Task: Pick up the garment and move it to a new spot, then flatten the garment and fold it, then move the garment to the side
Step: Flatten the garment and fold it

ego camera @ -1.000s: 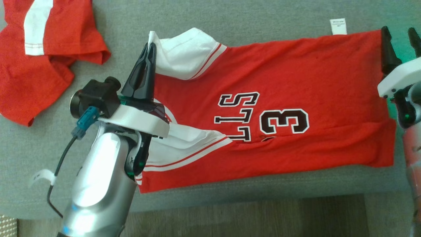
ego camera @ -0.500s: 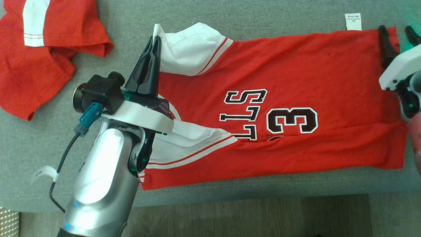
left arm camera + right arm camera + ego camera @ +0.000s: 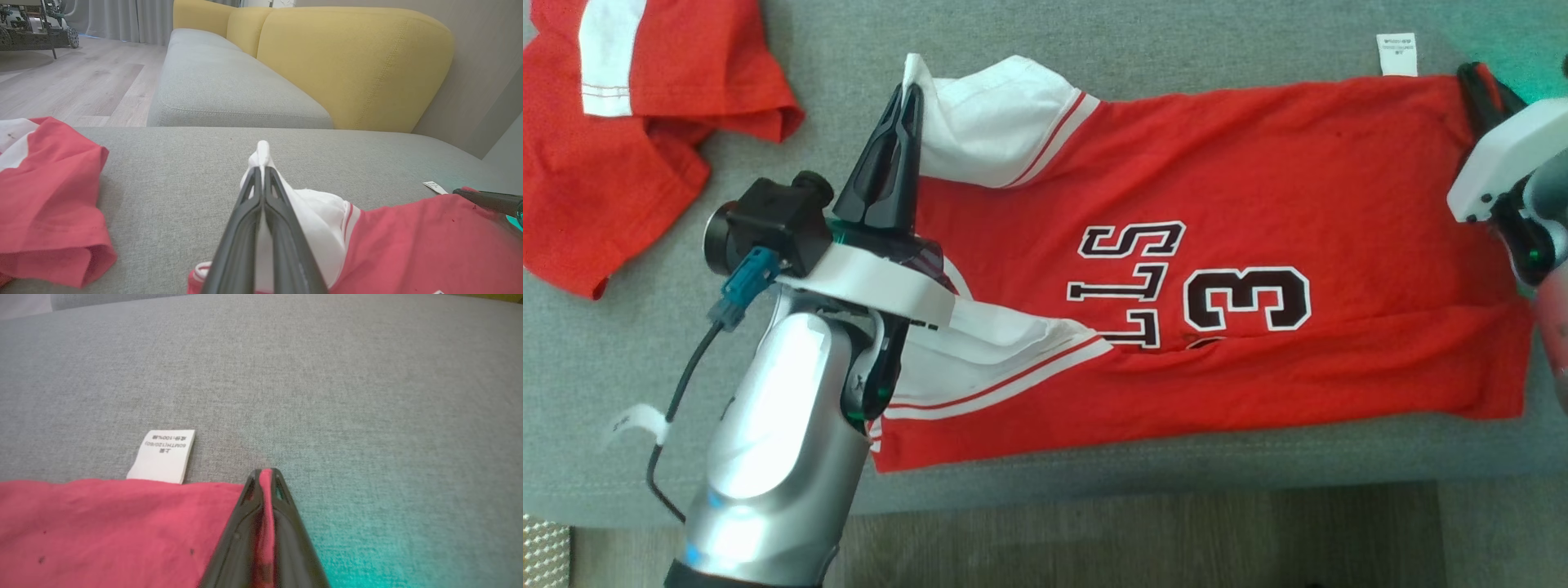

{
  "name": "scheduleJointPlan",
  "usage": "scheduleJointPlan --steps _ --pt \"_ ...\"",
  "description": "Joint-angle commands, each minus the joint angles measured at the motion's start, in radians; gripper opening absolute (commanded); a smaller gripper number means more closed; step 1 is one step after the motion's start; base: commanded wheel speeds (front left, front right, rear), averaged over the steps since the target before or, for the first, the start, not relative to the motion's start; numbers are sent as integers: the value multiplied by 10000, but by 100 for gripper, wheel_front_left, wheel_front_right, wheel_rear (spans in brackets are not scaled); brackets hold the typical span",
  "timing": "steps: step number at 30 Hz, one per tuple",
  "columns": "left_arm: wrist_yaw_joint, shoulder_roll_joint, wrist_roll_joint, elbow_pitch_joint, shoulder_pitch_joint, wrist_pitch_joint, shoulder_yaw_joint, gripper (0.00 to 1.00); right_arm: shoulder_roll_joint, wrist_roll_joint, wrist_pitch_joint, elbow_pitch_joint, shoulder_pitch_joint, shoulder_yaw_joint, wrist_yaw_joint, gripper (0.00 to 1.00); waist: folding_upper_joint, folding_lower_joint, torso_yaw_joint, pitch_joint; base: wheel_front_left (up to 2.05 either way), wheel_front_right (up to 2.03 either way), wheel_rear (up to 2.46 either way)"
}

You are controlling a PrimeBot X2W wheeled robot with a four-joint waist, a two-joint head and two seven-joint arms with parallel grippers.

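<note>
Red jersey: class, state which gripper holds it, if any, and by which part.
Both grippers hold the red jersey. The left gripper pinches the tip of its white sleeve; the right gripper pinches its red corner beside the care label.

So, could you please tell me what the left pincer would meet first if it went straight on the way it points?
Probably the bare grey seat cushion beyond the white sleeve that the left pincer holds; if it skims level above that, the yellow backrest comes next. Depth is hard to judge.
</note>
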Motion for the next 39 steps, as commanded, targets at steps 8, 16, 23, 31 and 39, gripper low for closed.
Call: scheduleJointPlan --steps 8,16,23,31,39 --pt "74 85 -143 -87 -197 -89 300 0 -415 216 -1274 -291 269 707 -2 0 0 0 -102 -406 0 0 0" --pt "7 232 -291 115 177 -50 256 0 -722 453 -1972 -783 1065 903 -2 0 0 0 -129 -1041 0 0 0" --pt "-100 431 -526 12 737 132 223 0 -1012 818 -2041 -1299 1833 825 -2 0 0 0 -130 -1445 0 0 0" --pt "-55 978 -594 -683 1550 427 252 0 -1230 1111 -2056 -2305 2692 885 -2 0 0 0 -150 -1801 0 0 0" --pt "-102 1547 -684 -1559 2494 1087 142 0 -1464 1526 -1914 -3345 3502 1361 -2 0 0 0 -239 -2037 0 0 0"
